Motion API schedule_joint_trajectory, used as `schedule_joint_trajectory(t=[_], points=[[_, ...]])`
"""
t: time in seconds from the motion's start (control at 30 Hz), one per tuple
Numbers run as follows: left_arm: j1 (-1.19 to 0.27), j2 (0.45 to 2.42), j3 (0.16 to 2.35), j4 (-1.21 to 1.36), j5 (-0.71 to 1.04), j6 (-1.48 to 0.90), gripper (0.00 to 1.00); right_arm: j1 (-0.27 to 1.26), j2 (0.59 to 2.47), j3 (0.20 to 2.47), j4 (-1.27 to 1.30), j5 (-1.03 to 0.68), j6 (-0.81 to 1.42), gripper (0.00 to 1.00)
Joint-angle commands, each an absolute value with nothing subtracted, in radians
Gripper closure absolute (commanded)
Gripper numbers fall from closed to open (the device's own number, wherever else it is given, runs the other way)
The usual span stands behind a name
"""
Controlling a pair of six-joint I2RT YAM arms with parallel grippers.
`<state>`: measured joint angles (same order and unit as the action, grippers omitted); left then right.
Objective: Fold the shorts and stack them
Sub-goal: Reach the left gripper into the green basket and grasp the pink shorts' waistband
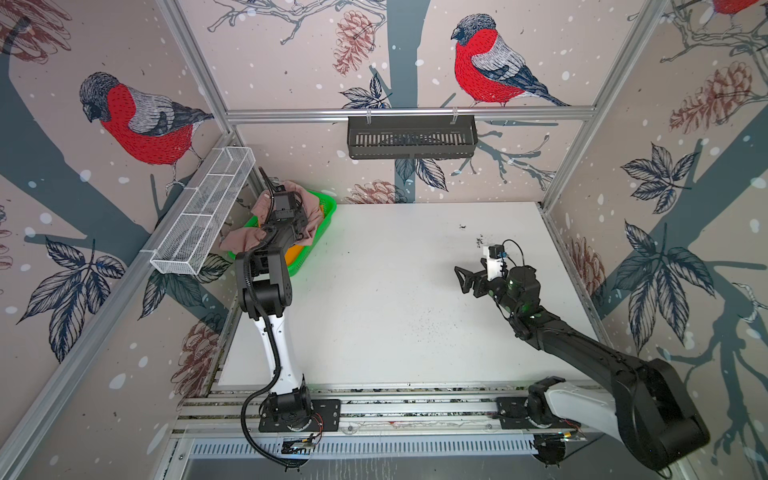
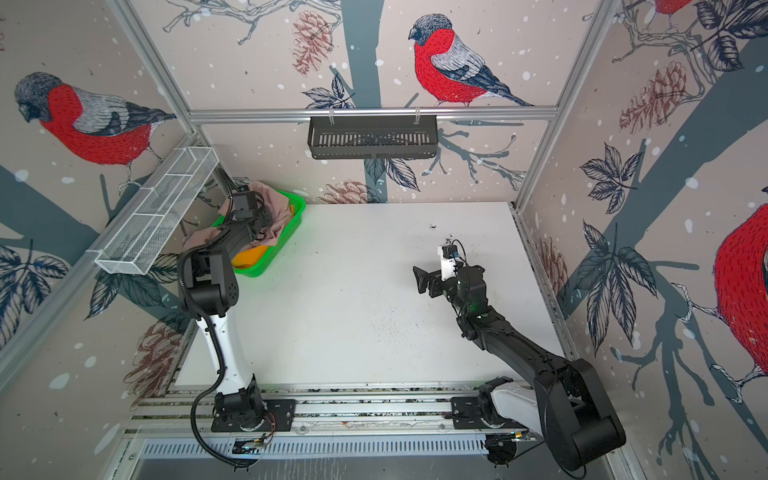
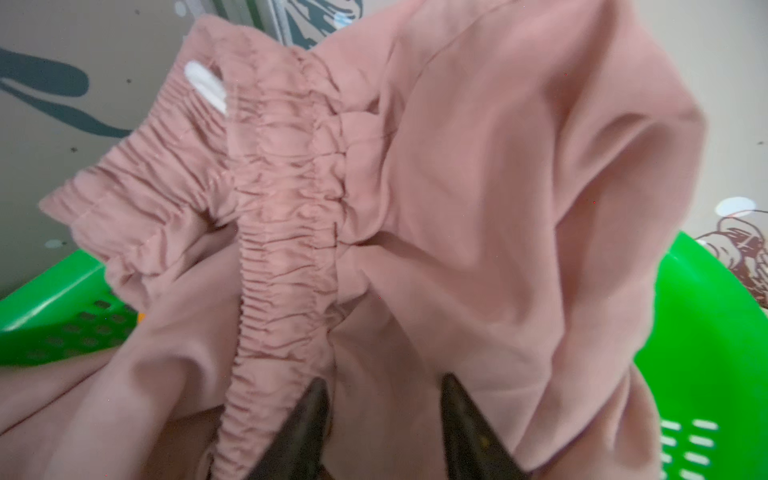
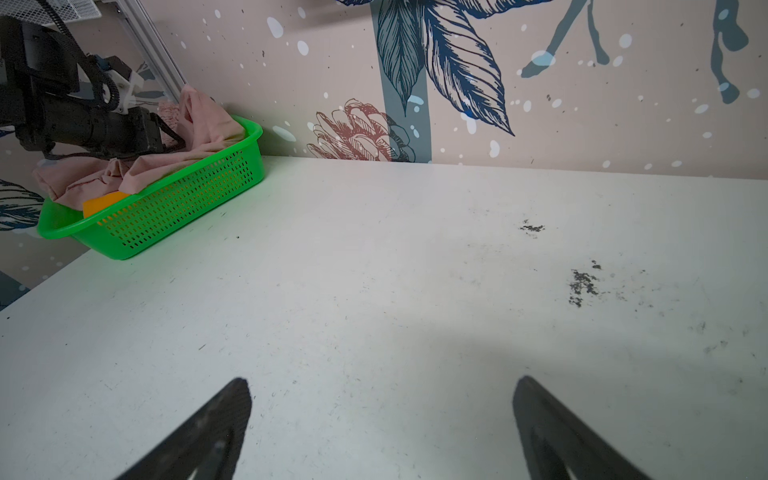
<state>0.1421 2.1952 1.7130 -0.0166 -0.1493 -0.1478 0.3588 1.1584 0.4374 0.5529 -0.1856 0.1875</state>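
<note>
Though barely begun, judged at the fetching step: nothing yet laid out, folded or stacked. Item one, pink shorts (image 1: 242, 239): heaped in the green basket (image 1: 328, 206) at the far left corner of the table (image 1: 395, 316), spilling over the rim toward the left wall; gathered waistband (image 3: 286, 187) and white drawstring (image 3: 205, 85) plain in the left wrist view. Item two, orange shorts (image 1: 297, 254): beneath the pink, in the same basket, only a corner showing. Left claw (image 3: 380, 388): down in the basket, part open, closing over a fold of the pink cloth just beside the waistband; no grip yet. Right claw (image 4: 380, 380): spread wide, holding nothing, hovering over bare table well apart from the basket. Next move, by judgement: grip and lift the pink shorts clear of the rim without dragging the orange pair along, carry to open table, bring the right claw in for a second hold, spread flat. Risk: thin cloth slipping from a one-point pinch.
</note>
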Motion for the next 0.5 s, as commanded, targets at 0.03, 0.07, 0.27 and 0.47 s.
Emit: schedule_joint_trajectory(t=[0.03, 0.07, 0.27, 0.47], points=[[0.144, 2.198, 1.728, 0.014, -0.094, -0.123, 1.00, 0.360, 1.151, 0.427, 0.595, -0.190, 0.206, 0.01], [0.144, 2.191, 1.725, 0.014, -0.084, -0.121, 1.00, 0.360, 1.149, 0.425, 0.595, -0.189, 0.205, 0.01], [0.144, 2.067, 1.667, 0.033, 0.023, -0.122, 1.00, 0.360, 1.138, 0.434, 0.584, -0.185, 0.207, 0.02], [0.141, 1.876, 1.600, 0.005, 0.164, -0.128, 1.00, 0.360, 1.129, 0.458, 0.588, -0.208, 0.224, 0.03]])
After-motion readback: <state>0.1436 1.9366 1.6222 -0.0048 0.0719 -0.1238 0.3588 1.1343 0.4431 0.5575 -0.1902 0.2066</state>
